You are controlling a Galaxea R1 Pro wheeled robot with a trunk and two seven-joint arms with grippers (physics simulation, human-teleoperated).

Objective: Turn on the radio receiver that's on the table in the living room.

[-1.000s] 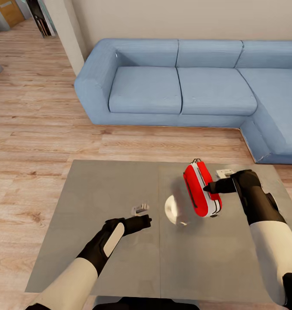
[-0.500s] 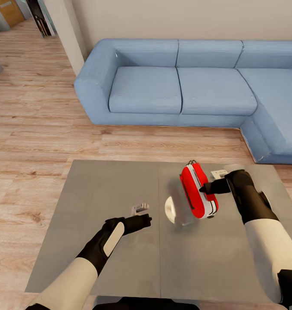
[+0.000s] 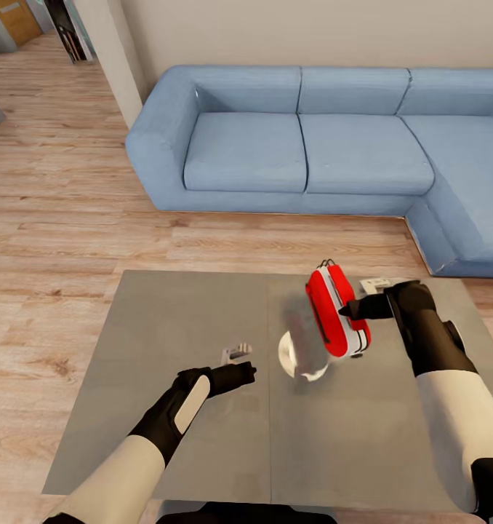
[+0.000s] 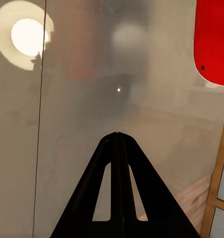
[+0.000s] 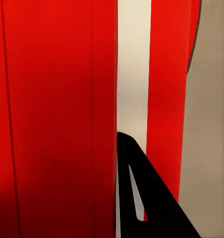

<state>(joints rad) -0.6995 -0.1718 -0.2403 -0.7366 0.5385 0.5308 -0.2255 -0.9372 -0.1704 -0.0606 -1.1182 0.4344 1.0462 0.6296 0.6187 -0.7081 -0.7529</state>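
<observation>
Right gripper [image 3: 348, 311] fingers gripping radio receiver [image 3: 335, 311], holding it up off the table; left gripper [image 3: 248, 372] closed, parked well apart.

Ahead of you sits a blue L-shaped sofa [image 3: 326, 145] against the pale wall [image 3: 312, 33], its long arm running down the right side. Light wood plank floor [image 3: 65, 218] stretches out to the left, past a white pillar [image 3: 112, 51], toward a wooden door [image 3: 17, 18] (top-left corner, partly cut off).
</observation>
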